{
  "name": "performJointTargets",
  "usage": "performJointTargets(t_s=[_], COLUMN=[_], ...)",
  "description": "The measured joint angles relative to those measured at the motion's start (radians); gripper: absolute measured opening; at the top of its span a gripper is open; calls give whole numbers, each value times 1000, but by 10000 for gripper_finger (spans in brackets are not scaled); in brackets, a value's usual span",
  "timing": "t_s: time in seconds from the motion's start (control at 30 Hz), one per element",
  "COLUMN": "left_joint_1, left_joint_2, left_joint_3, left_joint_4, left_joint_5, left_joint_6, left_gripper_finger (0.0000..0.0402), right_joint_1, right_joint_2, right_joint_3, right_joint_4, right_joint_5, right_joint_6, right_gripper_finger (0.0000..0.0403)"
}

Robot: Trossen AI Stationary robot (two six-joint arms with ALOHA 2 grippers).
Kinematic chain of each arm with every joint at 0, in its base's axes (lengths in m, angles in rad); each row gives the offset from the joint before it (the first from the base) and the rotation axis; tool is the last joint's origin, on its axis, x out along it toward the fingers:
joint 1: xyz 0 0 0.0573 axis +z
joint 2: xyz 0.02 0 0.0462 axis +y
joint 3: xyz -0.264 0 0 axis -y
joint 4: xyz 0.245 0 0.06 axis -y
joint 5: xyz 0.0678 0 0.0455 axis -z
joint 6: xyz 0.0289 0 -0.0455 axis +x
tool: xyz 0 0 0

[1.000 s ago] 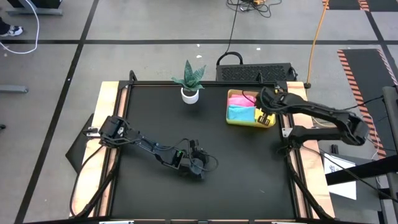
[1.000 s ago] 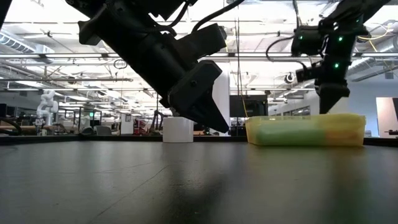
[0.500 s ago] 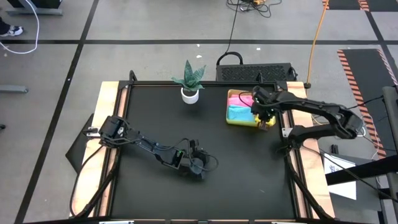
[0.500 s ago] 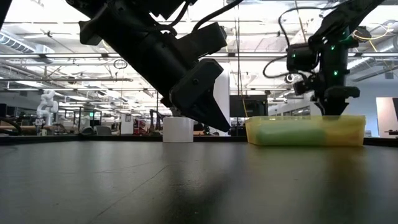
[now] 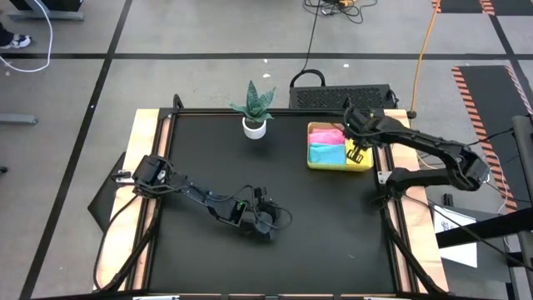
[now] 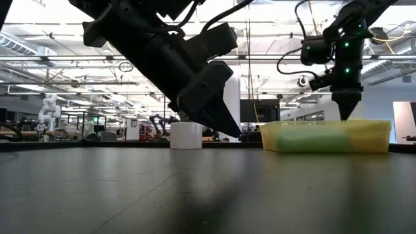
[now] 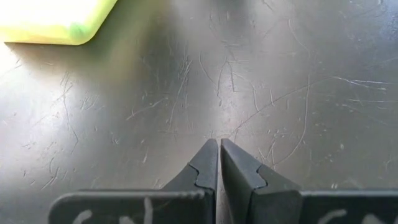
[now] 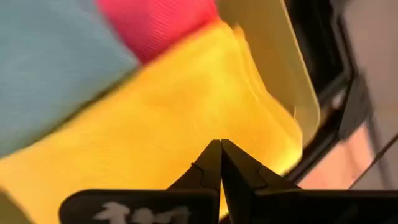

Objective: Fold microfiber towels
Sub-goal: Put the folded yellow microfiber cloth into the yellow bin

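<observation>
Towels sit folded in the tray [image 5: 365,163] as the right gripper [image 8: 220,149], fingers pressed together, hovers over the yellow towel [image 8: 186,118], needing to open and pinch it, while the left gripper [image 7: 219,149], likewise pressed together, waits mid-table.

- You have the table [image 5: 208,158] under both arms, with the plant pot [image 5: 254,127] standing near its far edge, about midway across.
- To the right of the pot, you'll find the tray [image 5: 338,166] at the far right corner, well apart from the pot.
- Inside the tray lie the towels [image 5: 326,152], packed side by side.
- Your right gripper [image 5: 356,148] hangs over the tray's right part, above the towels, jaws together.
- Your left gripper [image 5: 268,223] sits low over the table's middle, nearer the front edge, well apart from tray and pot, fingers closed on nothing.
</observation>
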Motion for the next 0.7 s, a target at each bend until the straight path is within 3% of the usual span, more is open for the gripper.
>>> performJointTargets(t_s=[0.23, 0.5, 0.6, 0.7], left_joint_1=[0, 0, 0, 0], left_joint_2=[0, 0, 0, 0], left_joint_3=[0, 0, 0, 0], left_joint_4=[1, 3, 3, 3], left_joint_5=[1, 2, 2, 2], left_joint_6=[-1, 3, 4, 4], left_gripper_finger=[24, 24, 24, 24], right_joint_1=[-150, -141, -142, -141], right_joint_2=[36, 85, 123, 166], right_joint_3=[-7, -14, -50, -68], right_joint_4=[20, 78, 150, 189], right_joint_5=[15, 5, -60, -30], right_joint_6=[118, 134, 101, 62], right_gripper_finger=[0, 0, 0, 0])
